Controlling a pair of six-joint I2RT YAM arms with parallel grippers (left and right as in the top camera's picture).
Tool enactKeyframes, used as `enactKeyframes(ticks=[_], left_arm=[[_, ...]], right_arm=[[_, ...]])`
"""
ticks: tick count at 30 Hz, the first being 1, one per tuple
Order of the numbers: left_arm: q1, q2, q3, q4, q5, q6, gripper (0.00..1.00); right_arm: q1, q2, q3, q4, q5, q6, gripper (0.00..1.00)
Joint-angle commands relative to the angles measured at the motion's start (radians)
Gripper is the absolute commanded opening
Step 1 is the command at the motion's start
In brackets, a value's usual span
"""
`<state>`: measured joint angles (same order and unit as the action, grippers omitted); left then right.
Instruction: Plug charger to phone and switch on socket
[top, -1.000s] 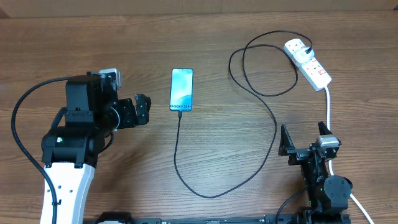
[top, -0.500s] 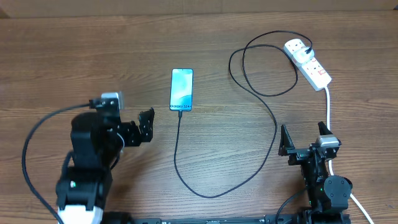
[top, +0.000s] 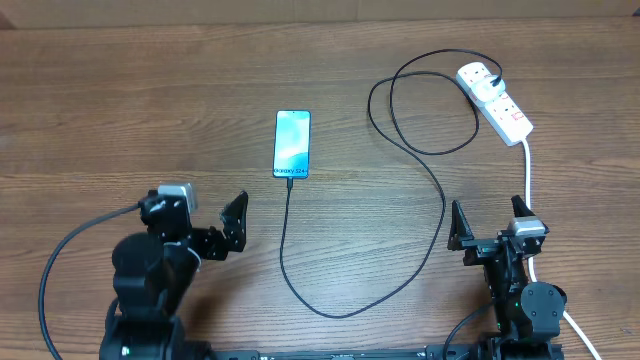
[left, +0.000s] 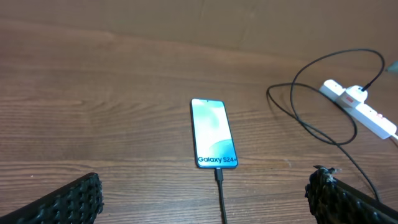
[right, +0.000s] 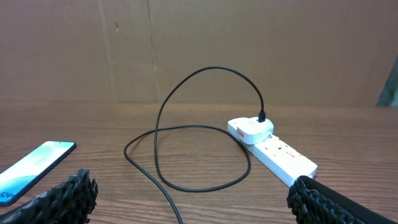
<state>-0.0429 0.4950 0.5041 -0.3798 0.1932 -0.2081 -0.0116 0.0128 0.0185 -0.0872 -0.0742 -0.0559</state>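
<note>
The phone (top: 292, 144) lies flat with a lit cyan screen; it also shows in the left wrist view (left: 213, 132) and at the left edge of the right wrist view (right: 34, 163). The black charger cable (top: 440, 200) has its tip in the phone's near short edge (left: 219, 177). It loops right to a white plug (right: 250, 129) seated in the white socket (top: 497, 103). My left gripper (top: 232, 228) is open and empty, near and left of the phone. My right gripper (top: 488, 235) is open and empty, near the socket's white lead.
The socket's thick white lead (top: 527, 170) runs toward the near edge beside the right arm. The left arm's black cable (top: 50, 270) arcs at the near left. A brown cardboard wall (right: 186, 50) stands behind the table.
My left arm has drawn back toward the near edge, away from the phone. The phone, cable, socket and right arm have not moved.
</note>
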Motion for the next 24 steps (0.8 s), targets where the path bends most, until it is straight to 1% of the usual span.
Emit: enactKeyframes(ticks=[1, 14, 20, 24], left_arm=[[0.005, -0.072, -0.042, 0.005, -0.023, -0.005, 1.00], [0.029, -0.338, -0.211, 0.076, -0.021, -0.006, 1.00], [0.030, -0.387, -0.278, 0.153, -0.017, -0.006, 1.00], [0.030, -0.421, -0.312, 0.161, -0.017, -0.006, 1.00]], right_arm=[[0.005, -0.010, -0.010, 0.006, 0.003, 0.003, 1.00], [0.005, -0.010, -0.010, 0.006, 0.003, 0.003, 1.00], [0.005, -0.010, -0.010, 0.006, 0.003, 0.003, 1.00], [0.005, -0.010, -0.010, 0.006, 0.002, 0.003, 1.00]])
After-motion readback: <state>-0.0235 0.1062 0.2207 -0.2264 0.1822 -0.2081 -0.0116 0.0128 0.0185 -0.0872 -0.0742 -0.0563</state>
